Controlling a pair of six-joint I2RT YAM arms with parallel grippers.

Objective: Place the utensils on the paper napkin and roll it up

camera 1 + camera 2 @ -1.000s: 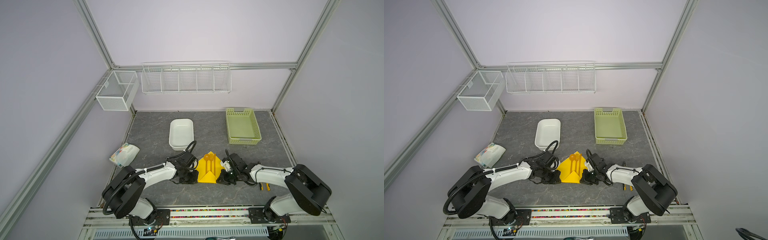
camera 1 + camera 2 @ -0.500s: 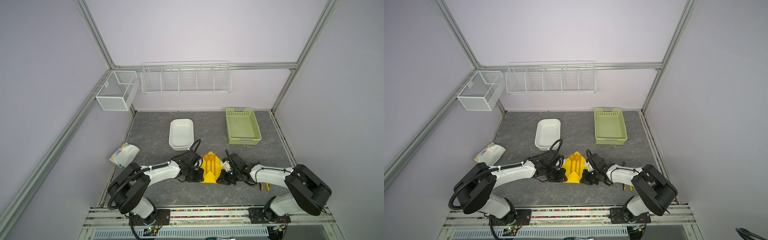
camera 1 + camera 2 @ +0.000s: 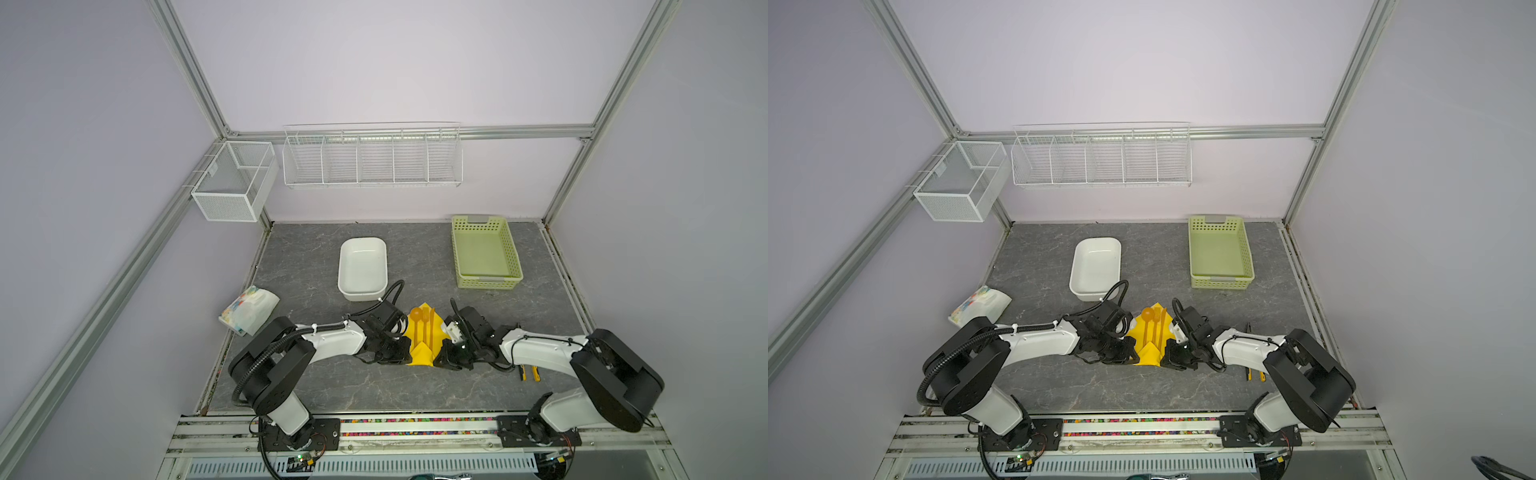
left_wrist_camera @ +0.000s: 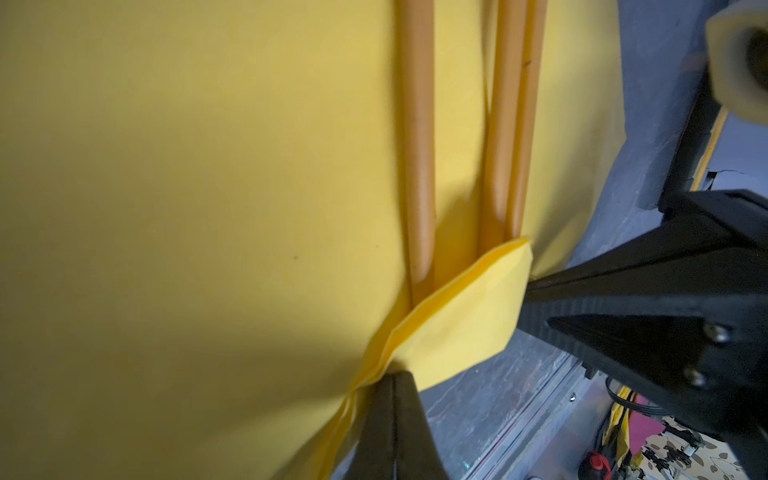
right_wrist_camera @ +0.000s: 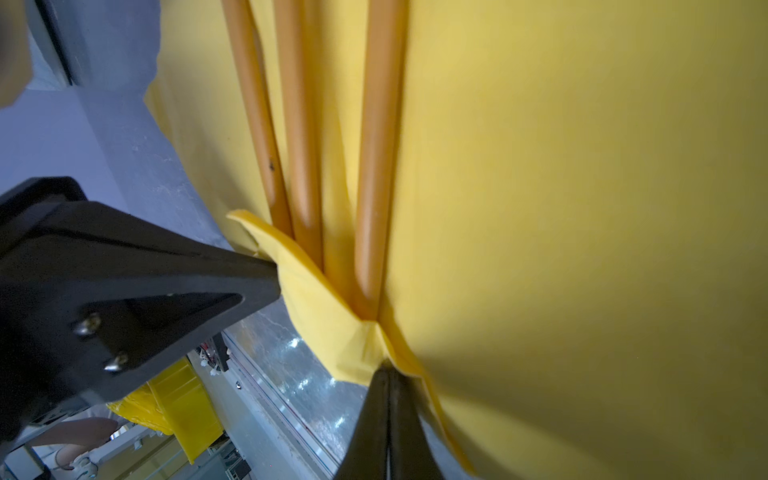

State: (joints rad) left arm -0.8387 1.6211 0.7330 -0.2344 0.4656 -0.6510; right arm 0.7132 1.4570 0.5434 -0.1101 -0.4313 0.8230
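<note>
Three utensils (image 3: 424, 328) on the paper napkin (image 3: 420, 358), near the tabletop (image 3: 374, 386) front edge, left claw (image 4: 391, 380) and right claw (image 5: 388, 368) each clamped onto its sides

The near ends of the thin orange plastic utensils (image 3: 424, 328) are hidden under the folded-up near corner of the bright yellow paper napkin (image 3: 422, 356) in both top views. In the left wrist view the utensils (image 4: 417, 166) run off the picture's edge, bowl and tines cut off; likewise in the right wrist view. On the right, the yellow-and-black handled pliers (image 3: 524, 375) show only their handle ends beyond the white right arm (image 3: 540, 349). The print on the white packet (image 3: 249, 309) at the left is too small to read.
</note>
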